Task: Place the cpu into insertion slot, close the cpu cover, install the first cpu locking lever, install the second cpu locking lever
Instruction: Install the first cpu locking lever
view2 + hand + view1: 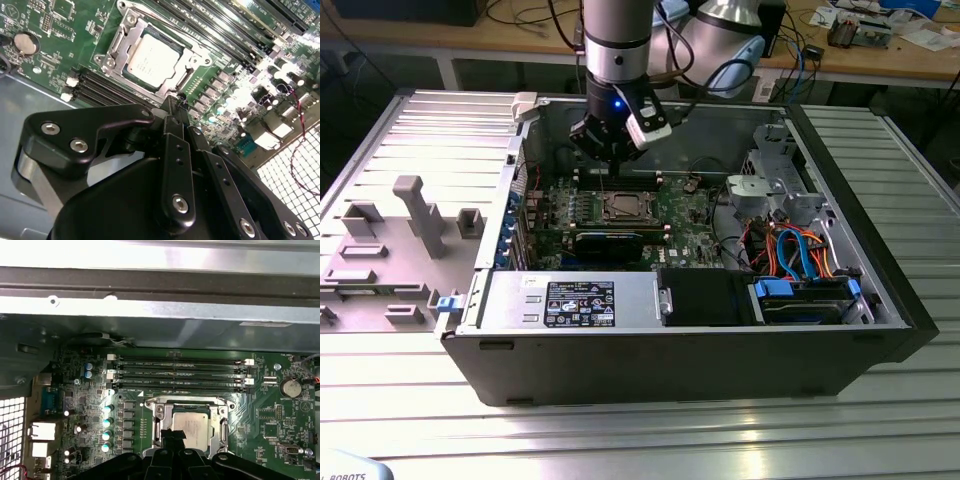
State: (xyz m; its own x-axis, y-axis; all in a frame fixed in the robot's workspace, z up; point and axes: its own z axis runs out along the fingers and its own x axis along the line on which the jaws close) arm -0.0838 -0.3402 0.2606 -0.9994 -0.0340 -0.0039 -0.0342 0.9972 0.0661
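Hangs inside the open computer case (620, 360) with gripper (173, 103) tips pressed together, pinching nothing, at the edge of the insertion slot (112, 60). Shows the cpu (150, 57) seated there, framed by the lowered cpu cover (186, 61).

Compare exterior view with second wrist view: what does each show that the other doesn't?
Exterior view adds the whole open computer case, the power supply, blue cables and a grey fixture beside the case. Second wrist view adds the coin battery and the white mesh grille. Both: the gripper above the green board, and the chip seated under its metal frame.
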